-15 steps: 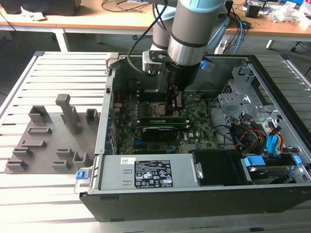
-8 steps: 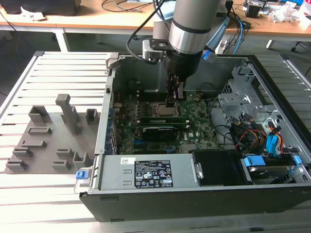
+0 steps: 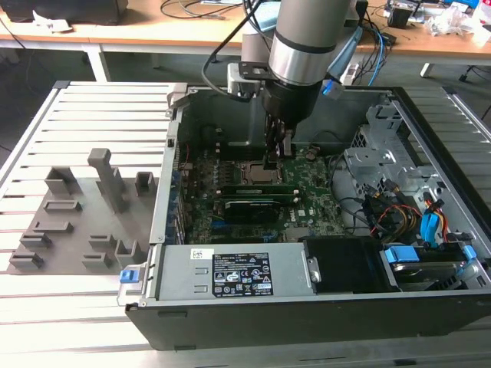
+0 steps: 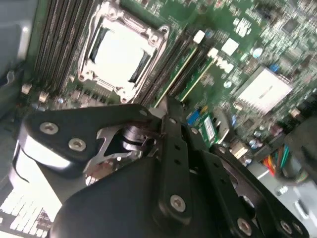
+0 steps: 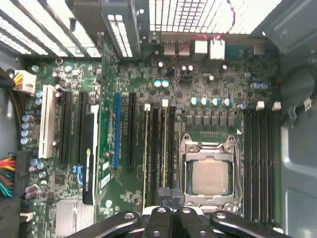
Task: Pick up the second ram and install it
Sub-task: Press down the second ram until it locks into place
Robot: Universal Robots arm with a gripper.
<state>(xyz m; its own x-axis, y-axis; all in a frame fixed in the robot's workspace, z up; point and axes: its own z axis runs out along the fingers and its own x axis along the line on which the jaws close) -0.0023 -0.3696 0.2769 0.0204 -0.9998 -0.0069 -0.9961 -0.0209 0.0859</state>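
Tool [image 5: 171, 197] shut, above 2nd ram [image 5: 165, 148].

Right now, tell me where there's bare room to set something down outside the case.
Free: the slatted table behind the grey fixture blocks, and its front strip near the blue clip. Crowded: inside the computer case, where the gripper sits over the motherboard, with cables alongside.

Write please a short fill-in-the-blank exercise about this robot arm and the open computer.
1. The gripper hangs inside the open computer ____.
2. It is above the green ____, close to the processor socket.
3. The grey fixture blocks stand outside the case, on the exterior view's ____.
Missing words: case; motherboard; left.
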